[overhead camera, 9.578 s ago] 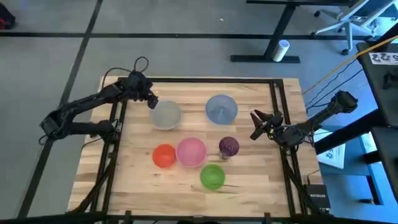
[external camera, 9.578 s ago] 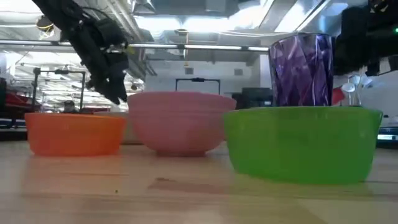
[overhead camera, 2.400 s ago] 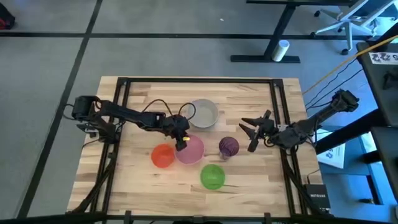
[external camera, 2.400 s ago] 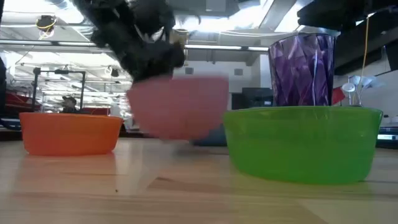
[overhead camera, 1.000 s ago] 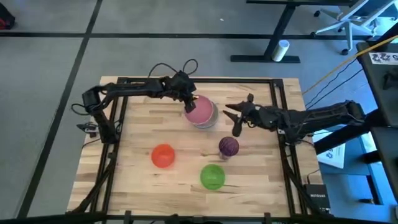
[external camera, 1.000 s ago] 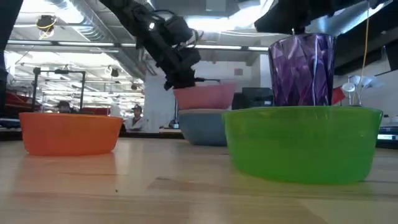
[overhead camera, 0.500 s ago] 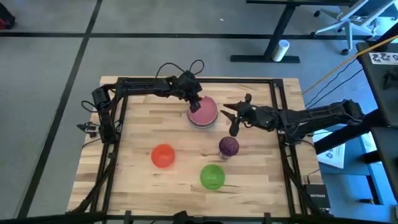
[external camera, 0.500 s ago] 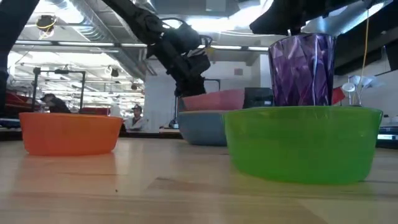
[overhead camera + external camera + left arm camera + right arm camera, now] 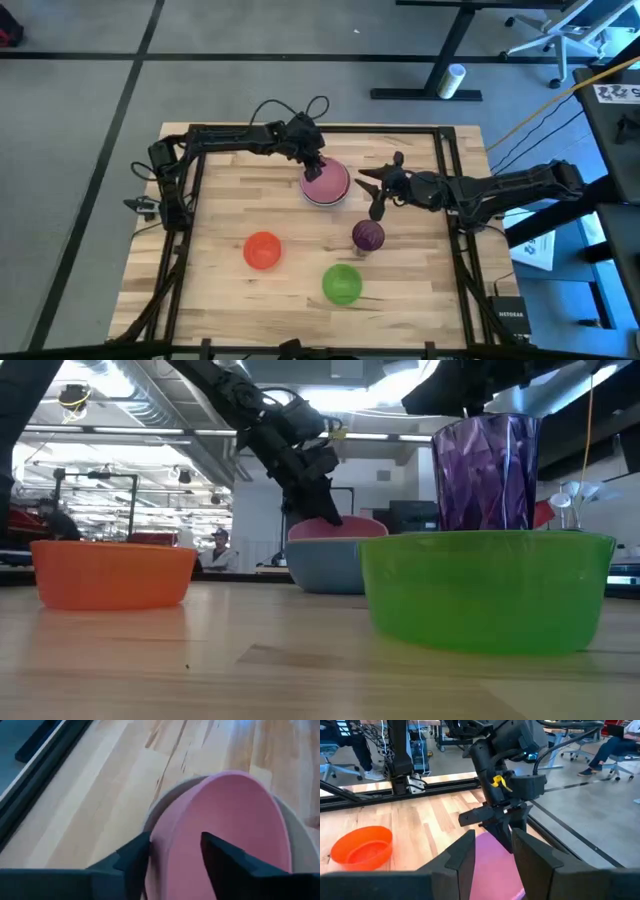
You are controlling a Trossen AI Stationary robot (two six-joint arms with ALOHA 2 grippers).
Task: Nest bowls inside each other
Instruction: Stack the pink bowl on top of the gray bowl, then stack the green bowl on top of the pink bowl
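Observation:
A pink bowl (image 9: 326, 183) sits inside a stack of a grey bowl (image 9: 295, 832) and a pale blue bowl (image 9: 322, 568) at the table's far middle. My left gripper (image 9: 314, 171) is open over the pink bowl's far-left rim, with one finger on each side of the wall. Just right of the stack, my right gripper (image 9: 374, 190) stands open and empty. Nearer, an orange-red bowl (image 9: 263, 250), a purple cup (image 9: 368, 235) and a green bowl (image 9: 342, 283) each stand alone on the table. My left gripper comes from above with one finger (image 9: 131, 859) outside the pink bowl's rim (image 9: 156, 845) and the other finger (image 9: 222, 860) inside it. Whether either finger touches the wall, I cannot tell. The pink bowl rests in the grey bowl, tilted.
A black frame rail (image 9: 310, 128) runs along the table's far edge just behind the stack, with side rails (image 9: 452, 200) at left and right. Bare wood lies between the stack and the two loose bowls and the cup. People and desks show in the room beyond.
My left gripper has carried the pink bowl a little toward the table's right and down. The bowl, tilted and riding high over the stack half a second ago, has sunk and still sits tilted inside it.

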